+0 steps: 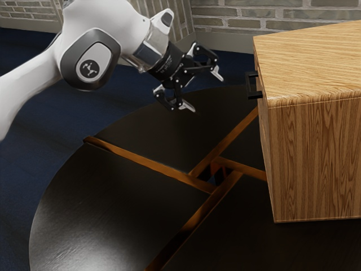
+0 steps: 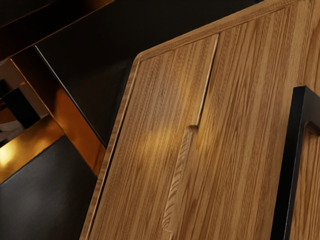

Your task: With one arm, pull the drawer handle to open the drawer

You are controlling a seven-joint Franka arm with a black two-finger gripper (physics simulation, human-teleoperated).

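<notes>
A white robot arm [image 1: 90, 62] reaches in from the exterior view's upper left, its last link angled down and toward the exterior view's right above a dark round table [image 1: 113, 214] with orange-brown wooden crossbars [image 1: 225, 148]. The black gripper [image 1: 202, 90] hangs in the air with its two fingers spread apart and nothing between them, one tip higher and nearer the cabinet, the other lower and nearer the tabletop. It points toward a wooden cabinet [image 1: 310, 113] that stands on the table at the exterior view's right. The black drawer handle [image 1: 253, 86] juts from the cabinet's face near its top edge, on the side turned toward the arm. The gripper is near the handle but clearly apart from it, with open space between them. The wrist camera looks onto the grained drawer front [image 2: 165, 150], where the handle stands as a dark bar beside a seam in the wood. A brick wall [image 1: 254, 14] and blue floor [image 1: 45, 113] lie behind.
</notes>
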